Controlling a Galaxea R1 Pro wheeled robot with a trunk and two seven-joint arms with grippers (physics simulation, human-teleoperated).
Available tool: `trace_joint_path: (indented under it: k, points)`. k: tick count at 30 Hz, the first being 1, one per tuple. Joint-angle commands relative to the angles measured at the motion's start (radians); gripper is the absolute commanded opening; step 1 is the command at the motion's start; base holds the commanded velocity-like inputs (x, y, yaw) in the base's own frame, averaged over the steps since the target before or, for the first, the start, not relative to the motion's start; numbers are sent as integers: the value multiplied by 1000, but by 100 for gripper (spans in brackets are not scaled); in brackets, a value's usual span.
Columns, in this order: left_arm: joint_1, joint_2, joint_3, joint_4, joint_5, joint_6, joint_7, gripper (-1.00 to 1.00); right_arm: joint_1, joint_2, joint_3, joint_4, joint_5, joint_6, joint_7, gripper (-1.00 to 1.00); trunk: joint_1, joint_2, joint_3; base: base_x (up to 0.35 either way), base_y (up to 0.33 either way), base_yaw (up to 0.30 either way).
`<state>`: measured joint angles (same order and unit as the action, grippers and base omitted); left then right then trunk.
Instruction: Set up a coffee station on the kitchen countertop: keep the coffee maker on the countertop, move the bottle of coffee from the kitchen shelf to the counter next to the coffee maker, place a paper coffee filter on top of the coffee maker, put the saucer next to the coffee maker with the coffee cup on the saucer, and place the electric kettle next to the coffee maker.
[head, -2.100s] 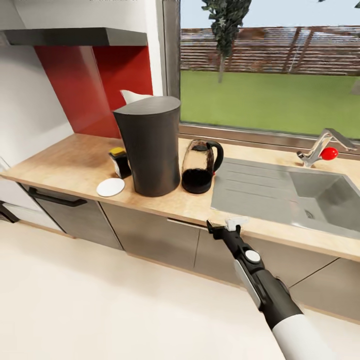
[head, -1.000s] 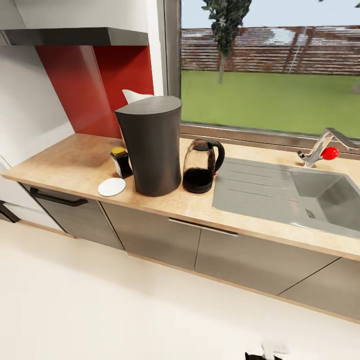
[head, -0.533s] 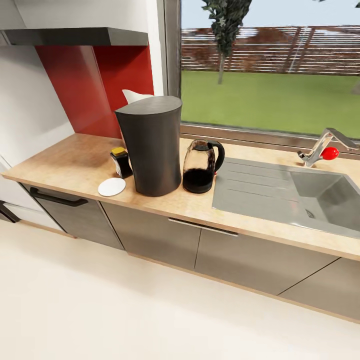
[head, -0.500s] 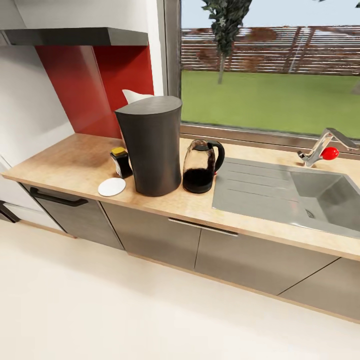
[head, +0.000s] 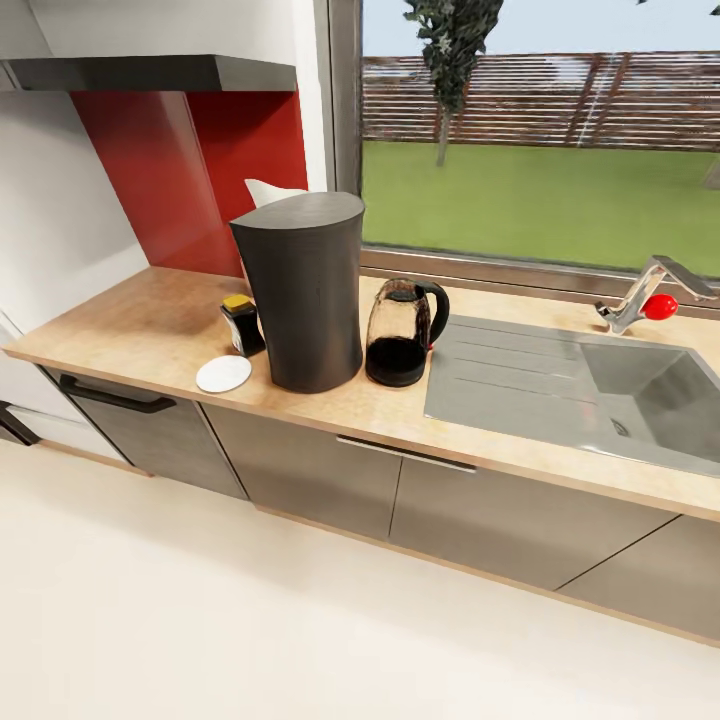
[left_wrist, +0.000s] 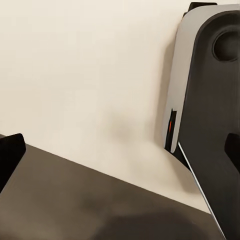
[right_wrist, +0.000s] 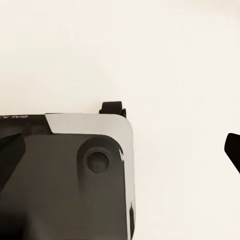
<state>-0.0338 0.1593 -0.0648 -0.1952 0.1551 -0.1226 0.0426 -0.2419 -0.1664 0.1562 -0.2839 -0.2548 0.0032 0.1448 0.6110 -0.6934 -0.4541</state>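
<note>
The tall dark grey coffee maker (head: 300, 295) stands on the tan kitchen countertop (head: 150, 325). Against its left side is the bottle of coffee (head: 241, 325) with a yellow lid, and the white saucer (head: 223, 374) lies bare in front of that. The brownish electric kettle (head: 400, 335) stands just right of the machine. A white paper coffee filter (head: 266, 190) peeks from behind the machine's top; how it rests is hidden. The coffee cup and the kitchen shelf are out of view. My left gripper (left_wrist: 121, 152) and right gripper (right_wrist: 121, 152) hang open over pale floor beside the robot's base.
A steel sink (head: 640, 395) with a drainboard and a red-knobbed tap (head: 650, 300) takes up the counter's right part. Grey cabinet fronts (head: 450, 510) run below. A dark slab (head: 150, 72) juts out above the red backsplash. Pale floor (head: 250, 620) lies in front.
The right arm, raised at the counter's front edge two seconds ago, has dropped out of the head view. The camera shifted slightly. Nothing has moved in the last half-second.
</note>
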Motion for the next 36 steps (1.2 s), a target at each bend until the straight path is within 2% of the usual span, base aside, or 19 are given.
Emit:
trace_joint_path:
  k: [1, 8, 20, 30, 36]
  points:
    - [0, 0, -7, 0, 9, -3, 3, 100, 0, -1, 7, 0, -12, 0, 2, 100, 0, -1, -1, 0, 0, 0]
    - [0, 0, -6, 2, 9, -3, 4, 100, 0, -1, 4, -1, -14, 1, 1, 100, 0, -1, -1, 0, 0, -20]
    - [-1, 0, -6, 31, 9, -5, 2, 100, 0, -1, 2, 0, -14, 1, 2, 100, 0, -1, -2, 0, 0, -246]
    - [-1, 0, -6, 31, 9, -5, 2, 100, 0, -1, 2, 0, -14, 1, 1, 100, 0, -1, -4, 0, 0, -47]
    - [-1, 0, -6, 32, 9, -5, 5, 100, 0, -1, 0, 0, -15, 1, 4, 100, 0, -1, 1, 0, 0, -180]
